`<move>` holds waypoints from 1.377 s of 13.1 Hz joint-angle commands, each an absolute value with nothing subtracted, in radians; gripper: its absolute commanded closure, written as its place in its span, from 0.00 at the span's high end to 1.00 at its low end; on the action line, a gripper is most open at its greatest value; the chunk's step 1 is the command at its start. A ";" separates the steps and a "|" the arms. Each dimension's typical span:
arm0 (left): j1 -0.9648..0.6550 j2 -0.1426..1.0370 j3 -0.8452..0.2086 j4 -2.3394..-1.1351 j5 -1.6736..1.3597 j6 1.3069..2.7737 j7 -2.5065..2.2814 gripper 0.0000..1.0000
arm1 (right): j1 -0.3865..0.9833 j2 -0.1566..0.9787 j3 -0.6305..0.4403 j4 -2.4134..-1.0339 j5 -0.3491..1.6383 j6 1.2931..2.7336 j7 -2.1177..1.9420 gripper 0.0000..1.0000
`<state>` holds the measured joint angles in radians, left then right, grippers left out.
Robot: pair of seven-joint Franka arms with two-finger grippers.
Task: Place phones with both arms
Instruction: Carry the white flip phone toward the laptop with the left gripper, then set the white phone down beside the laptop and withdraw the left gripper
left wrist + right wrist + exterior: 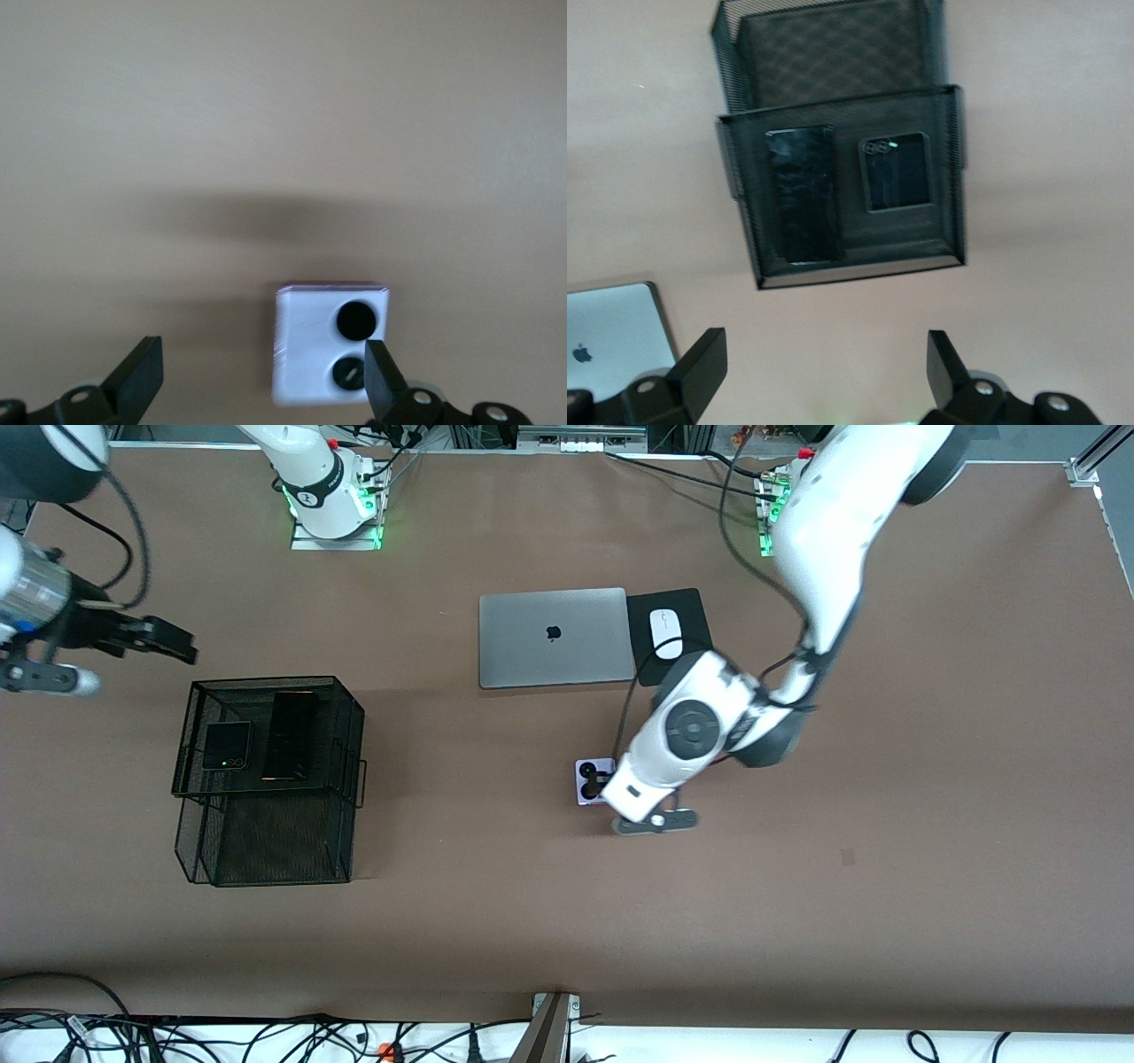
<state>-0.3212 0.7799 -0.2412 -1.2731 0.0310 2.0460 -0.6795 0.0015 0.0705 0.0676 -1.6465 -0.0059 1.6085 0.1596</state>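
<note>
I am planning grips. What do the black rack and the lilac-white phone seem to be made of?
Black rack: apparently metal wire mesh, matte black; the table shows through its walls.
Lilac-white phone: smooth casing, likely glass or plastic, slightly glossy, with two black round lenses; which one, I cannot tell.

The upper tray of the mesh rack [266, 735] is open from above, but 2 phones, the slim slab [291, 735] and the folded one [227, 745], fill most of its floor. The lower tray looks bare, probably free. Open table surrounds the lilac-white phone [330, 341].

Likely robotics lab, bolted arms [323, 487] (cables [266, 1036])
</note>
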 commanded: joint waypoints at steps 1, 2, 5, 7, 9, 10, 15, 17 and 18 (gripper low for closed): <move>-0.211 0.617 -0.239 -1.318 0.025 1.872 -0.635 1.00 | -0.015 0.112 0.156 -1.628 -0.005 1.655 0.241 1.00; -0.160 0.592 -0.241 -1.318 0.025 1.849 -0.567 1.00 | -0.015 0.129 0.188 -1.628 -0.005 1.678 0.277 1.00; -0.037 0.528 -0.227 -1.316 0.088 1.743 -0.334 1.00 | 0.032 0.199 0.291 -1.626 -0.020 1.764 0.473 1.00; 0.003 0.462 -0.222 -1.316 0.162 1.686 -0.195 1.00 | 0.116 0.286 0.351 -1.614 -0.089 1.837 0.671 1.00; 0.050 0.366 -0.224 -1.315 0.166 1.596 -0.106 1.00 | 0.229 0.424 0.365 -1.527 -0.159 1.908 0.884 1.00; 0.070 0.320 -0.224 -1.316 0.163 1.565 -0.066 1.00 | 0.289 0.499 0.365 -1.456 -0.202 1.911 0.960 1.00; 0.187 0.180 -0.187 -1.401 0.045 1.466 0.228 1.00 | 0.546 0.852 0.357 -1.085 -0.343 1.960 1.048 1.00; 0.100 0.042 -0.067 -1.606 0.032 1.642 0.206 1.00 | 0.596 0.917 0.357 -1.074 -0.402 2.070 1.045 1.00; 0.060 -0.004 -0.010 -1.691 0.031 1.740 0.152 1.00 | 0.616 0.943 0.354 -1.074 -0.446 2.098 1.049 1.00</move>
